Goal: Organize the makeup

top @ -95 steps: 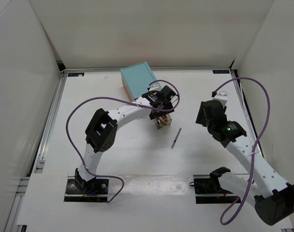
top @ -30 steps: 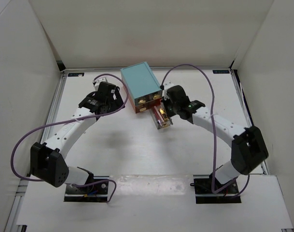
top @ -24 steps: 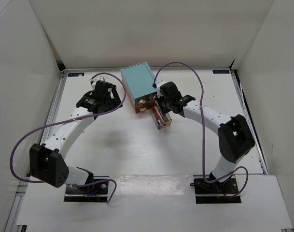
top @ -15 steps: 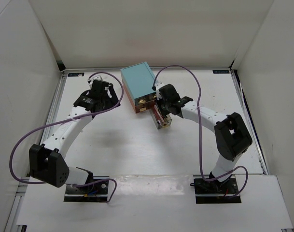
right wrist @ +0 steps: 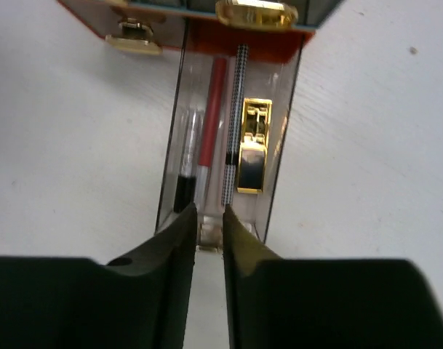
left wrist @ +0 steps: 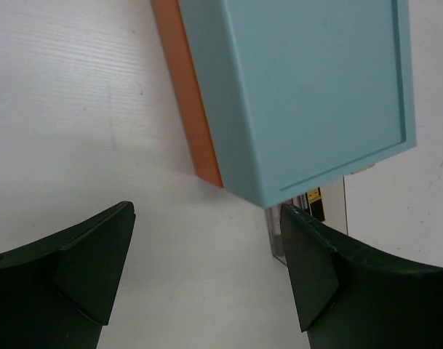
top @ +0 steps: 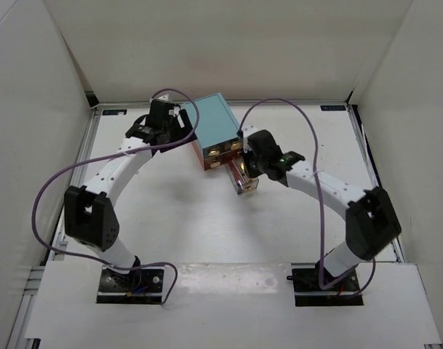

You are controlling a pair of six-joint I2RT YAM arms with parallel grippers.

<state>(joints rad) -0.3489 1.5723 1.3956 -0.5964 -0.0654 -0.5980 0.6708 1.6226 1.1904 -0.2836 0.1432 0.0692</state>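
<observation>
The teal drawer box (top: 212, 123) stands at the back of the table, with one clear drawer (top: 243, 182) pulled out toward me. Makeup lies in that drawer: a gold lipstick tube (right wrist: 252, 156), a red stick (right wrist: 214, 109), a checkered stick (right wrist: 236, 109) and a clear tube with a black end (right wrist: 186, 171). My right gripper (right wrist: 209, 218) hangs over the drawer's near end. Its jaws stand a narrow gap apart and grip nothing, and the drawer's front handle shows through the gap. My left gripper (left wrist: 206, 269) is wide open and empty, beside the box's (left wrist: 301, 94) left side.
The box has an orange side (left wrist: 192, 109) and gold handles (right wrist: 255, 13) on its front. White walls enclose the table on three sides. The arm bases sit at the near edge, with purple cables looping above both arms.
The stick that lay on the table earlier is gone from there. My left gripper has moved back and left, to the box's left side. My right gripper's jaws have nearly closed over the drawer.
</observation>
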